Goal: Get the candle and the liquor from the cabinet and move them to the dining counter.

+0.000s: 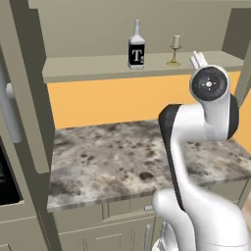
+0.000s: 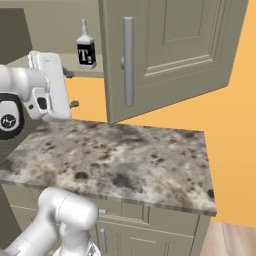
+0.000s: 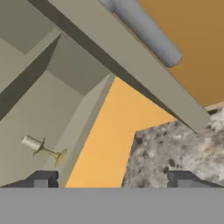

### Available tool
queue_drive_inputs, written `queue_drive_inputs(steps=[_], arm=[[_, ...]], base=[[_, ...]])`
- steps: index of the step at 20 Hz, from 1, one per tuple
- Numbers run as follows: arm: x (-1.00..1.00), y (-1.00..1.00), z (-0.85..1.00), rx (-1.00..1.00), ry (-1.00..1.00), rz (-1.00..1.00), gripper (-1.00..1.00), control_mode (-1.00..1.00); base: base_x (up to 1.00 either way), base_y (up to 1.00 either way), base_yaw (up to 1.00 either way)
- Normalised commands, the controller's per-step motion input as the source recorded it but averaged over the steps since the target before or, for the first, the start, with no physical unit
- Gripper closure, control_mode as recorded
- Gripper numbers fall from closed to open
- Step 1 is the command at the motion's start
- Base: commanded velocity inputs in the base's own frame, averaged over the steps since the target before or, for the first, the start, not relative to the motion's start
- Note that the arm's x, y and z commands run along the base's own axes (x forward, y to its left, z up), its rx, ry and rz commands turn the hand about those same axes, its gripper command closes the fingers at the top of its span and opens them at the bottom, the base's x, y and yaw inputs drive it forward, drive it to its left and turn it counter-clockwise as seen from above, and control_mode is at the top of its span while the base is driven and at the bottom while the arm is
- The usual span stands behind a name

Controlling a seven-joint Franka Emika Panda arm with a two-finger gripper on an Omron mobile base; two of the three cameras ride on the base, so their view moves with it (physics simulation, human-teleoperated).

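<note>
Cabinet doors are swung open, so the shelf is reachable from the front. Bottle stands upright mid-shelf, label facing out; candle stands upright to its right, near it but not touching. Both are close to the front edge, which should make them easy to take.

Tool is wide open and empty, fingertips spread at the bottom of the hand view. The hand is rolled, so there the candle looks sideways; it sits just above one fingertip. The arm is raised at shelf height just right of the candle in the left base view. My read: lining up on the candle first, since it's the nearer, smaller target.

Open right door with its bar handle hangs beside the arm and over the marble tabletop. Collision risk on approach and pull-out looks real there.

Nothing is moved yet; I can't see the dining counter from here.
</note>
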Motion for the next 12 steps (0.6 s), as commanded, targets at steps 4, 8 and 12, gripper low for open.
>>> queue_drive_inputs(steps=[4, 8, 12], arm=[[0.49, -0.09, -0.16, 0.12, -0.14, -0.16, -1.0, -1.0], [0.5, -0.17, -0.17, 0.18, -0.21, -0.12, -1.0, -1.0], [0.43, -0.22, -0.2, 0.13, -0.16, -0.24, -1.0, -1.0]], base=[[0.0, 0.0, 0.0], [0.0, 0.0, 0.0], [0.0, 0.0, 0.0]])
